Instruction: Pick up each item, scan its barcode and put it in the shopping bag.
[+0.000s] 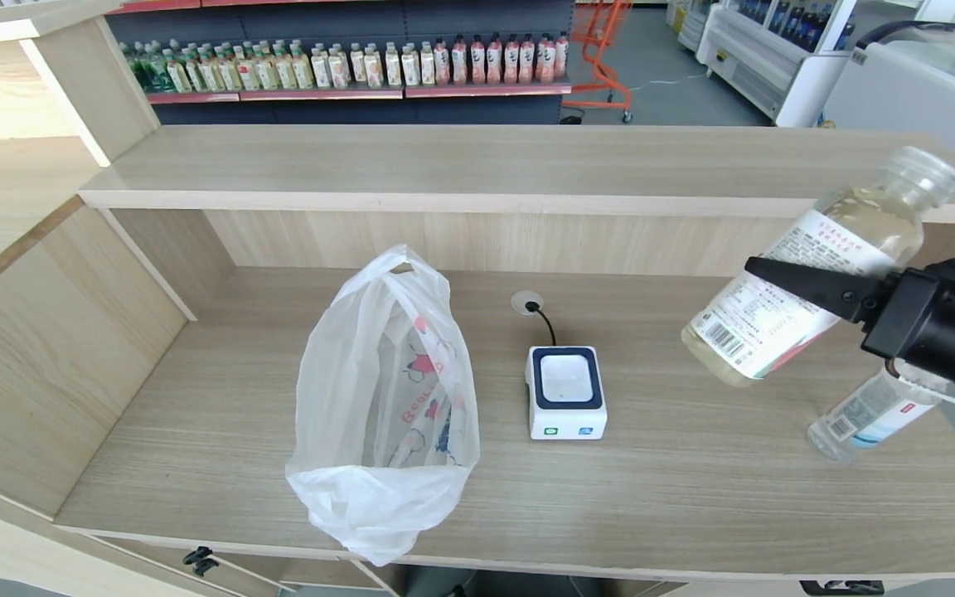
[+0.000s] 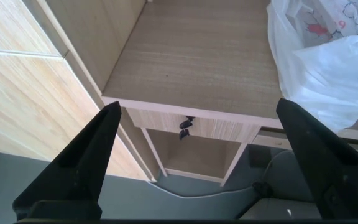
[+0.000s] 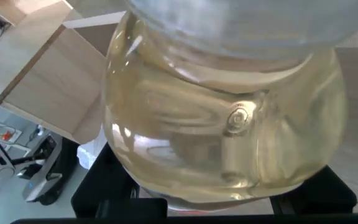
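Note:
My right gripper is shut on a clear bottle of pale yellow drink, held tilted in the air above the right end of the wooden counter. Its cap points up and right. Its barcode sits near the low end. Seen from the right wrist view, the bottle is right against the lens. A second clear bottle lies on the counter under that arm. The white scanner stands mid-counter. The white shopping bag stands open to its left. My left gripper hangs open off the counter's front left corner.
A raised ledge runs along the back of the counter and a wooden side wall closes its left end. The scanner's cable runs into a hole behind it. Bare counter lies between scanner and held bottle.

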### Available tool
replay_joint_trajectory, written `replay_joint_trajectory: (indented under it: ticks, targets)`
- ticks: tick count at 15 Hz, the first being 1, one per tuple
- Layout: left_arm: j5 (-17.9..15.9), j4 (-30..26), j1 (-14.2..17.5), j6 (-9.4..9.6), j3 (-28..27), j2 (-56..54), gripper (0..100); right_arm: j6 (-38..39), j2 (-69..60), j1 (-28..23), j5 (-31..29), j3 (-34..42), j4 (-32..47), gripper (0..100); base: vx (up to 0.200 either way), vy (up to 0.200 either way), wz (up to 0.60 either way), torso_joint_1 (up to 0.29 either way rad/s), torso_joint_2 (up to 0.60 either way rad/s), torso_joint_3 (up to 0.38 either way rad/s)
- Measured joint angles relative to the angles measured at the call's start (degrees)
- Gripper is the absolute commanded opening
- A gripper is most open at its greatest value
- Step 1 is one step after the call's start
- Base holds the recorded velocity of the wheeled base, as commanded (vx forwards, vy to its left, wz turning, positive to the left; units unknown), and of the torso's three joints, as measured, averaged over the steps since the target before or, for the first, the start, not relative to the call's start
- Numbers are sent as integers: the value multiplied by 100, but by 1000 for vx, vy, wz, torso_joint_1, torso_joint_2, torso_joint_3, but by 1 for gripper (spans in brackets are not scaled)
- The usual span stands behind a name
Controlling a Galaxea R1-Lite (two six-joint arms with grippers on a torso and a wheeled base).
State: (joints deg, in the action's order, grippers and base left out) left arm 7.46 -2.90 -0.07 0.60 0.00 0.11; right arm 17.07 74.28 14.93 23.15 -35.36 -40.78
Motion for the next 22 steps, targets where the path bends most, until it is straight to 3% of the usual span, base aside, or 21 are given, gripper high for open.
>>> replay_joint_trajectory:
  ticks: [4, 8, 13, 15, 18, 22]
  targets:
    - [0, 1, -2, -11, 0, 0, 100, 379, -156, 61, 20, -49, 534, 0, 0, 200, 0, -5, 2, 7]
    - [-2, 0, -2, -5, 0, 0, 100, 378, 61, 271, -77, -201, 589, 0, 0, 150, 0, 2, -1, 4]
    - [0, 1, 0, 11, 0, 0, 100, 179, 1007, 703, -1078, -612, 591, 0, 0, 0, 0, 0, 0, 0]
    - [0, 1, -4, 9, 0, 0, 100, 173, 1381, 962, -1198, -639, 586, 0, 0, 0, 0, 0, 0, 0]
    - [0, 1, 2, 9, 0, 0, 100, 168, 1993, 1375, -1256, -752, 378, 0, 0, 0, 0, 0, 0, 0]
    - [0, 1, 0, 11, 0, 0, 100, -137, 2939, 1687, -1253, -875, -660, 0, 0, 0, 0, 0, 0, 0]
